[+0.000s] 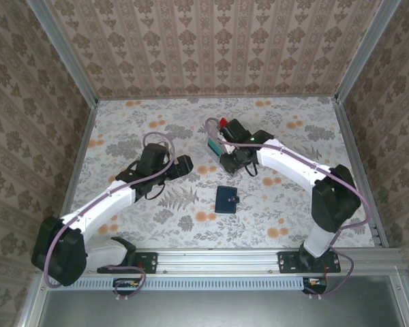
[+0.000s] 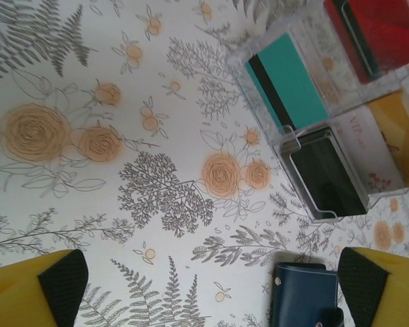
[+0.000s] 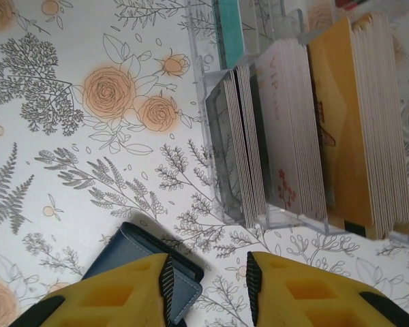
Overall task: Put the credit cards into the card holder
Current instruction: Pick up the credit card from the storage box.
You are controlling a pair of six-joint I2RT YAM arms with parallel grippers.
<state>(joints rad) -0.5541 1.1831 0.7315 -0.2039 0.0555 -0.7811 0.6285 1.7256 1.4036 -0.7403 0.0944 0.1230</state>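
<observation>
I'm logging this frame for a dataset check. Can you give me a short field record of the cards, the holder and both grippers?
card holder: closed, flat on the table, apart from the rack
credit cards: standing in stacks in the clear rack
card colours seen: teal, red, dark, white, orange
left gripper: wide open, empty
right gripper: fingers apart, empty, near holder and rack

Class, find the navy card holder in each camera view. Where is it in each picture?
Top external: card holder just below centre, slightly right.
Left wrist: card holder at the bottom edge, right of centre.
Right wrist: card holder at bottom left.
Shared landmark: the clear card rack, above it in every picture.
</observation>
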